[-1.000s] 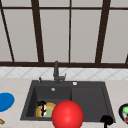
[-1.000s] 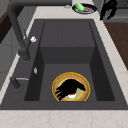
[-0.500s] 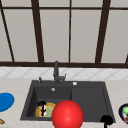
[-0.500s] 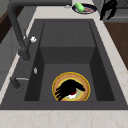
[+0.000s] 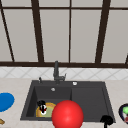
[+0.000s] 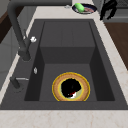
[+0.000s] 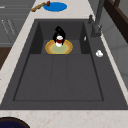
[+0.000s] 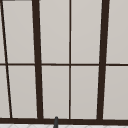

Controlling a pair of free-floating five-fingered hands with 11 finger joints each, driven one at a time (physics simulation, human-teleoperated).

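I read left hand in sink basin, directly over yellow plate, fingers curled on small white-red item (identity unclear). Plate lies flat beneath hand. Right hand at front worktop edge, farther off; its fingers: cannot tell.

sink: matt dark stone | counter: pale marble | plate: glossy yellow

blue plate, red ball, faucet.
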